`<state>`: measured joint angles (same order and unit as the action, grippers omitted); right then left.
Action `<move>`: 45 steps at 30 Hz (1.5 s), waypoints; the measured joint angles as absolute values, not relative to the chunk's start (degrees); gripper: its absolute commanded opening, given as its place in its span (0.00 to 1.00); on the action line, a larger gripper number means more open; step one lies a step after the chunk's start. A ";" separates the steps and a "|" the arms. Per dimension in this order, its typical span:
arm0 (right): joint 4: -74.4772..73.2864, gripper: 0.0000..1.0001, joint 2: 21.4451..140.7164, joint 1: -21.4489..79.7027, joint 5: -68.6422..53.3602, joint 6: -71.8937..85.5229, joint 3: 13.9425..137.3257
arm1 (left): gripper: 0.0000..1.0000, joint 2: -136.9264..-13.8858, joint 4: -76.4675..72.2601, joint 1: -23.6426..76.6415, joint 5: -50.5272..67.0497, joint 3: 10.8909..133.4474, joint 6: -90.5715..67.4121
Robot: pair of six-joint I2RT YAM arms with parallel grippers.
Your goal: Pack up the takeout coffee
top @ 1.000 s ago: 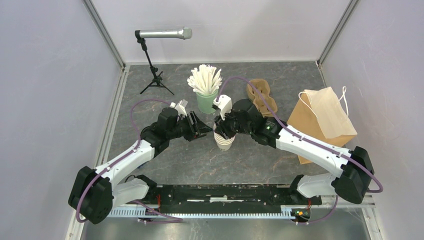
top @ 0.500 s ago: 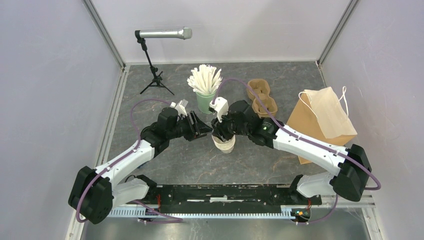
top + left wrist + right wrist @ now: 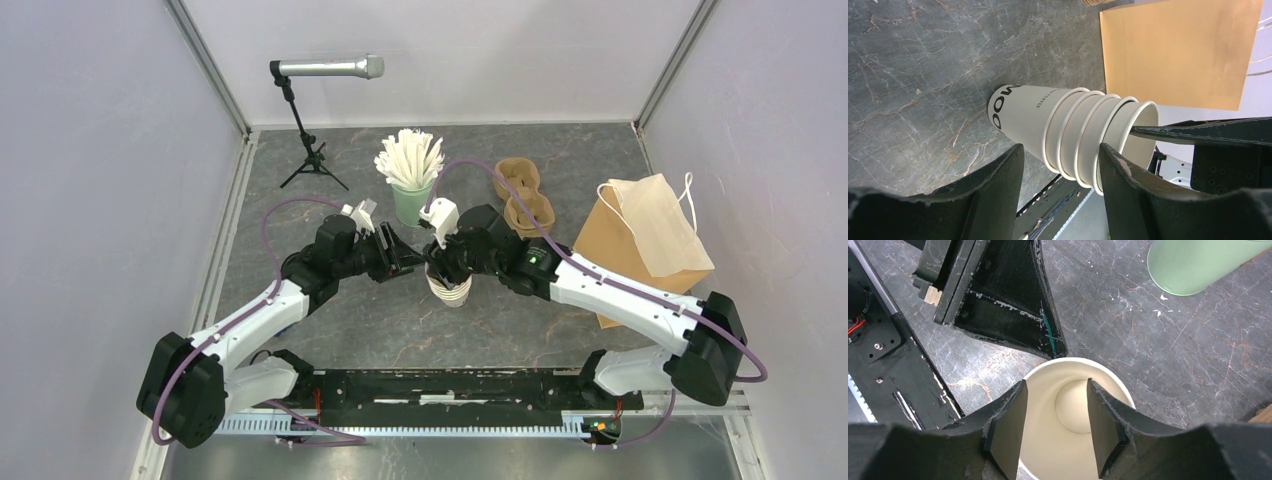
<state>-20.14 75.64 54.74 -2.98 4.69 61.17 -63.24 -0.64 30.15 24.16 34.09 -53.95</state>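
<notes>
The takeout coffee is a stack of lidless cream cups (image 3: 449,288). It stands mid-table, and shows tipped sideways in the left wrist view (image 3: 1073,130). My right gripper (image 3: 445,264) hangs straight over the stack. Its jaws (image 3: 1056,385) are apart, and both fingers reach down inside the top cup (image 3: 1073,412). My left gripper (image 3: 405,258) is just left of the stack and open. Its fingertips (image 3: 1060,150) flank the cup rims, and the right fingertip sits close to the top rim.
A mint-green cup of white sticks (image 3: 412,200) stands just behind the stack. A cardboard cup carrier (image 3: 523,195) lies at the back right. A brown paper bag (image 3: 640,250) stands open on the right with its cream inside showing. A microphone on a tripod (image 3: 325,68) stands at the back left.
My right gripper has shifted slightly left, its jaws spreading wider inside the top cup. The left arm has stayed where it was.
</notes>
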 measured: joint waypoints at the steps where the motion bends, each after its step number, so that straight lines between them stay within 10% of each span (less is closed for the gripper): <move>1: -20.43 0.55 75.37 54.92 -2.63 4.69 61.17 | 0.64 -63.24 -0.62 30.15 24.14 34.06 -53.95; 45: -23.16 0.37 74.00 57.39 3.70 4.19 62.00 | 0.64 -64.38 -5.43 30.15 29.45 31.90 -57.25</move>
